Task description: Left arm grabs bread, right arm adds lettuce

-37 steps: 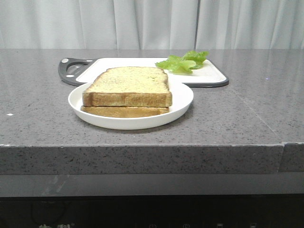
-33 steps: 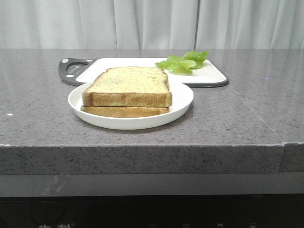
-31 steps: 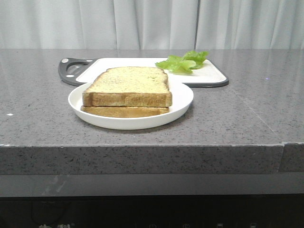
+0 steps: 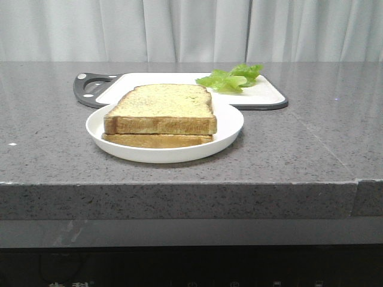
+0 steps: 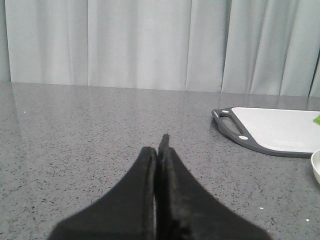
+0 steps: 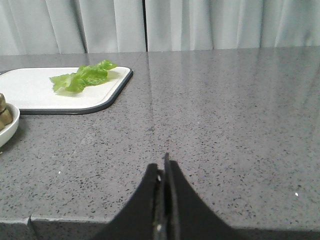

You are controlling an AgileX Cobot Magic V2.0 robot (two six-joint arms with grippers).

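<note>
The left gripper [image 5: 159, 150] is fully closed, its two broad fingers pressed together with nothing between them, low over bare counter [image 5: 100, 140]. Ahead of it and toward the robot's right lie the handle end of the cutting board [image 5: 270, 130] and, nearer, a sliver of the plate [image 5: 316, 167] rim; the bread is outside this view. The right gripper [image 6: 164, 167] is also fully closed and empty, near the counter's front edge. The lettuce [image 6: 82, 77] lies well ahead of it and toward the robot's left, along the board's back edge, apart from the fingers. In the front view neither arm appears. The bread [image 4: 161, 109] sits on top of a thinner slice [image 4: 157, 140] on the white plate [image 4: 230, 128], just in front of the board [image 4: 266, 95], with the lettuce [image 4: 230, 78] on the board's far right part.
</note>
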